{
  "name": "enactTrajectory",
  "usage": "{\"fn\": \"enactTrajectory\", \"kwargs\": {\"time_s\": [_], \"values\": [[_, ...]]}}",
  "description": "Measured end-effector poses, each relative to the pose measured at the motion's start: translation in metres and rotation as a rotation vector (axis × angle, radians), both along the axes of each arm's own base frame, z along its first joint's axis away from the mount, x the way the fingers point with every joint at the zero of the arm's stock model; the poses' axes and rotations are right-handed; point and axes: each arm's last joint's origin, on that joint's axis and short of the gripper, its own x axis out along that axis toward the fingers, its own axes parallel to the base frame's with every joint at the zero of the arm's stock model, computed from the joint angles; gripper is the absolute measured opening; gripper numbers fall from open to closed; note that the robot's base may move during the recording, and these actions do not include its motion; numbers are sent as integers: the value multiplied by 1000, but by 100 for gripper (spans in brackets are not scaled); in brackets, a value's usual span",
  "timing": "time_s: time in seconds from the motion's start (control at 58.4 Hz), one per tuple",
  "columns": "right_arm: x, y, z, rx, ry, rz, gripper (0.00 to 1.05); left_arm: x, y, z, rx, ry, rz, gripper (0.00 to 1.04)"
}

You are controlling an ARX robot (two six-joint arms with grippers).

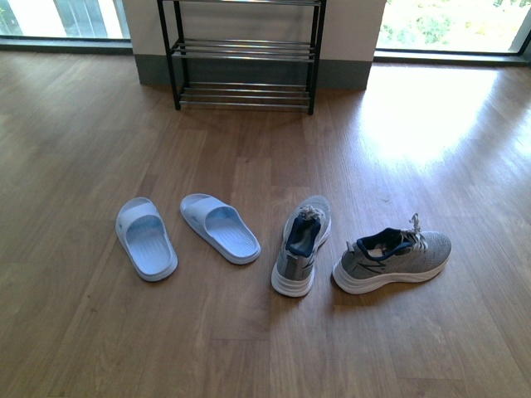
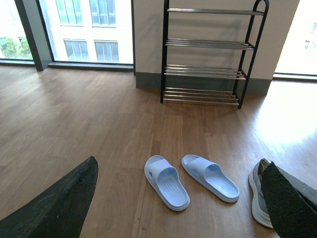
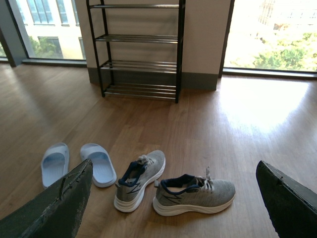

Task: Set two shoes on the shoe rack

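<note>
**Both hands spread wide, four shoes on the floor, rack well apart**

My left gripper [image 2: 178, 165] is spread wide, its dark fingers [image 2: 59, 208] at opposite edges of the left wrist view with nothing between them. My right gripper [image 3: 174, 165] is just as wide, its fingers [image 3: 54, 208] framing open floor, holding nothing.

On the wooden floor [image 1: 83, 149] in front of me lie all four shoes. The first grey sneaker [image 1: 300, 246] stands on its white sole with the heel toward me and the toe toward the shoe rack [image 1: 245, 51], navy lining showing. Just beside it on my right, not touching, the second grey sneaker [image 1: 394, 259] stands crosswise, toe to the right, laces loose. To my left are the pale blue slides: the left sandal [image 1: 147, 239] and the right sandal [image 1: 221, 228], side by side and apart.

The rack stands against the wall between two windows [image 1: 452, 25], well apart from the shoes. Any logo on the shoes is too small to read.
</note>
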Motion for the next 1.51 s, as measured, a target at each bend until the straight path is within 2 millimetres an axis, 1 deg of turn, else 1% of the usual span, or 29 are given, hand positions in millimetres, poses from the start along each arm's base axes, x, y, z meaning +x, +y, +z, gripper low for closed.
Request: {"fn": "enactTrajectory", "kwargs": {"time_s": [1.507], "values": [[0, 0, 0, 0, 0, 0, 96, 0, 0, 0, 0, 0, 0, 95]]}}
